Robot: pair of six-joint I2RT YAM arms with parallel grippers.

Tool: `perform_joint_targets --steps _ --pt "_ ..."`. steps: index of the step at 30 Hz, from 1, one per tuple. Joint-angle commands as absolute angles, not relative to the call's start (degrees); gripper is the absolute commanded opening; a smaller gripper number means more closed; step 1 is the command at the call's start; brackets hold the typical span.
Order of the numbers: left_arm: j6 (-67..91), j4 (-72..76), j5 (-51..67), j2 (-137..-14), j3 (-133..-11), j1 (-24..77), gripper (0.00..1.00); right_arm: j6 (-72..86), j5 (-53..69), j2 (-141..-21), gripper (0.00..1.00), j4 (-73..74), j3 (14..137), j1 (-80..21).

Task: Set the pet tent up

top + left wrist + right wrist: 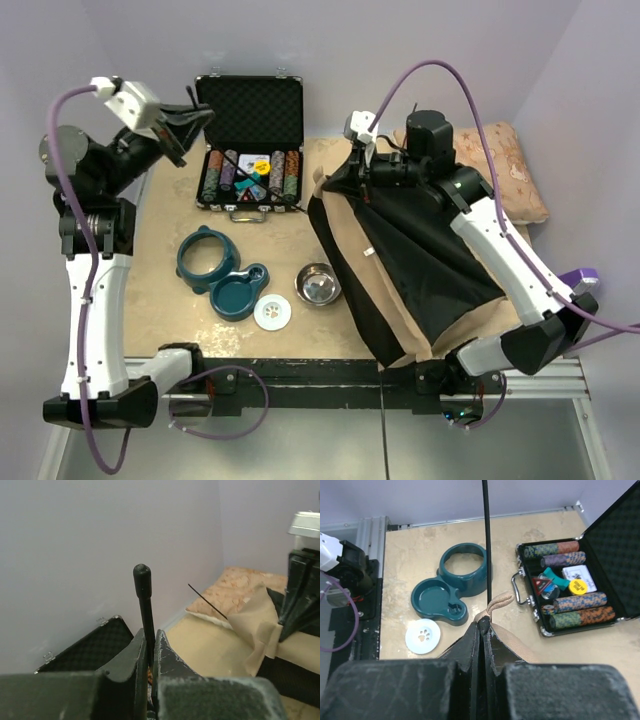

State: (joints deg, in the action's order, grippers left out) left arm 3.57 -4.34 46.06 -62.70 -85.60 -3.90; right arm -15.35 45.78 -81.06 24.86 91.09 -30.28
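The left gripper (151, 641) is clenched on a capped black pole (144, 595) pointing to 12 o'clock in its wrist view, above the table's (165, 300) 10 o'clock corner. The right gripper (482, 626) is pinched tight on the pet tent (400, 260) where a tan loop (499, 601) sticks out, a thin pole (485, 540) alongside. The tent lies collapsed from 1 to 5 o'clock, the open chip case (250, 150) at 11, the leaf-patterned pillow (515, 170) at 2

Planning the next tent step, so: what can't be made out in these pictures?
Right wrist view: thin pole cut off by the top edge.
Left wrist view: capped pole, lower end hidden inside the left gripper.
Top view: pet tent folded, doorway hidden; right arm covers part.
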Motion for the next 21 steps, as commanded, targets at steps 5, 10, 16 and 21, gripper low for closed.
perform_joint_targets --steps 5,10,16,21 --pt "-22.4 -35.7 50.8 -66.4 -86.7 8.2 0.00 -6.4 55.4 -81.6 0.00 6.7 98.7 -30.6" --pt "-25.2 -43.5 51.3 -67.8 -85.0 14.6 0.00 -1.0 59.1 -81.6 0.00 0.5 97.9 -30.6" --pt "-21.9 -43.2 51.8 -68.3 -83.4 16.8 0.00 0.4 61.3 -81.2 0.00 -0.1 97.0 -30.6" --pt "-18.6 -44.6 50.7 -69.5 -81.5 19.3 0.00 0.5 64.5 -81.8 0.00 -1.5 98.3 -30.6"
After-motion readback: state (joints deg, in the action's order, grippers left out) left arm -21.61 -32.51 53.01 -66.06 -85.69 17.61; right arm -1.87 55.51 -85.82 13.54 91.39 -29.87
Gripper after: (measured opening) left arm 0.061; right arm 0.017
